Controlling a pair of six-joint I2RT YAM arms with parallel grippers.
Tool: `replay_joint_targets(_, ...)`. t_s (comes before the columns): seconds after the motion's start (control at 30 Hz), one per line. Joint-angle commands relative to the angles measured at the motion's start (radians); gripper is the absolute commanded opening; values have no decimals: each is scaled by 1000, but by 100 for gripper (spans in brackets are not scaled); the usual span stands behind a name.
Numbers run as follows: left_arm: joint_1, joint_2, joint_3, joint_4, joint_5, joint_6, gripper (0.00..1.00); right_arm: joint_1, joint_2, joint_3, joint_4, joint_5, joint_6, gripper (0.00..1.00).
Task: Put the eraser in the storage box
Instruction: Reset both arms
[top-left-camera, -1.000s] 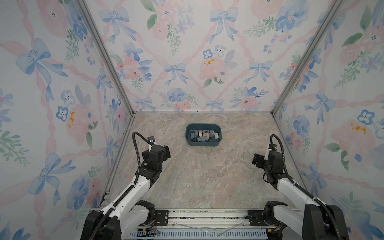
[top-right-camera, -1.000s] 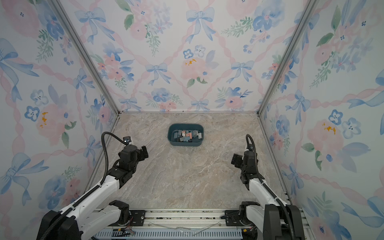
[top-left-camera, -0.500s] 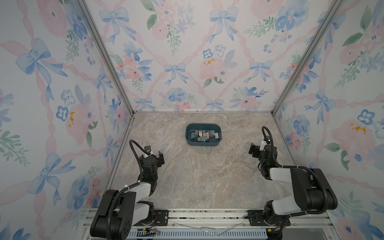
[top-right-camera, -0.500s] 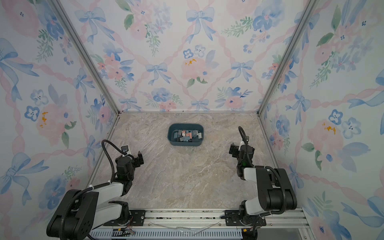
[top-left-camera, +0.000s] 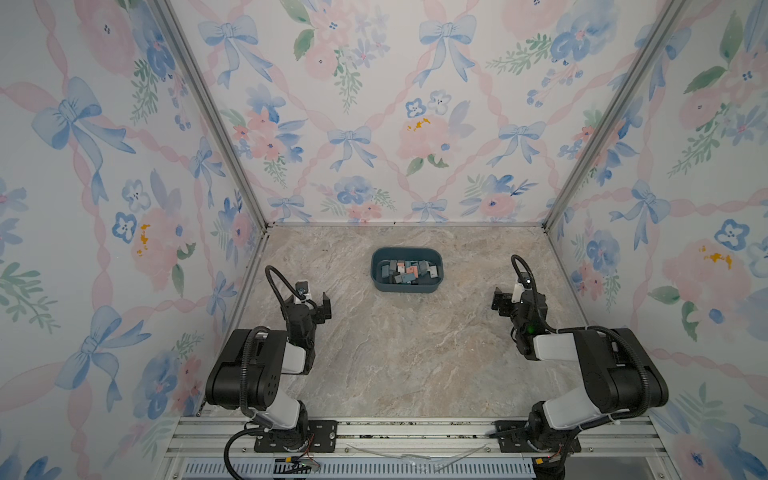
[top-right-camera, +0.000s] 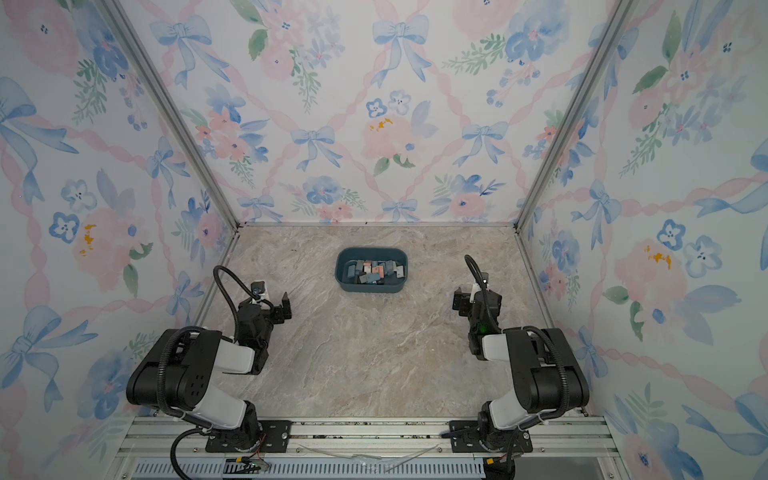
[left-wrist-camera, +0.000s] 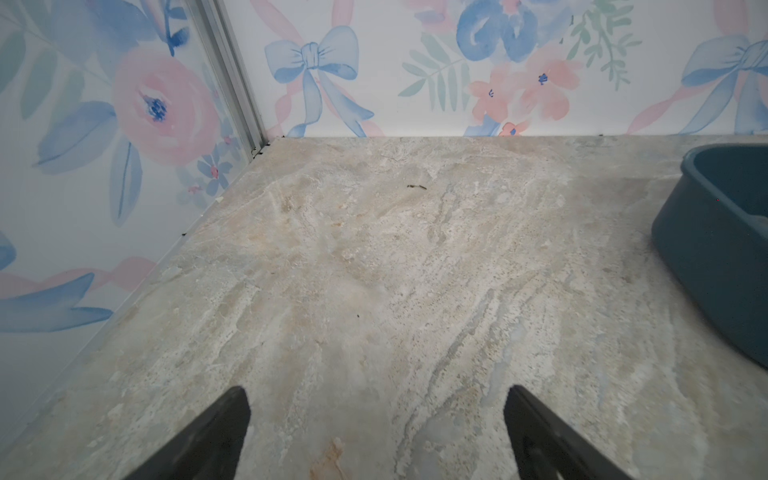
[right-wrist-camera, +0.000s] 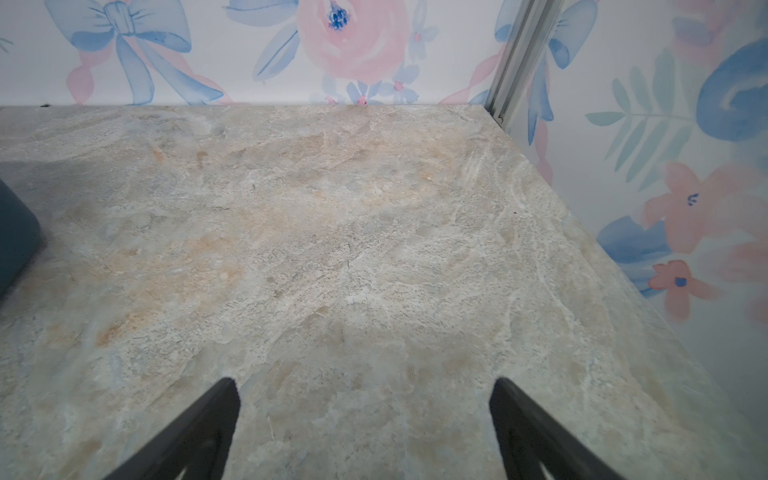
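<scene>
The dark teal storage box stands on the marble table toward the back, in both top views. Several small grey, blue and pink erasers lie piled inside it. My left gripper hovers at the left side, well short of the box, open and empty. My right gripper hovers at the right side, also open and empty. In the left wrist view the gripper shows bare table between its fingers, with the box wall at the frame edge. The right wrist view shows the same bare table between the fingers of the gripper, with a corner of the box.
Floral walls close the table in on the left, back and right. An aluminium rail with both arm bases runs along the front edge. Both folded arms rise high near the front corners.
Both arms have folded back and up toward their bases, and the right gripper has shifted slightly inward. Both grippers stay open. The box has not moved.
</scene>
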Motion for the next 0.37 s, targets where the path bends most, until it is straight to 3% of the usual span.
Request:
replay_joint_targets(0.0,4,-5,13,30,36,-3,98,7,-3,9,27,9,-10,96)
replay_joint_targets(0.33,4,-5,13,30,34,-1,98,10,-3,7,29,11,-13,96)
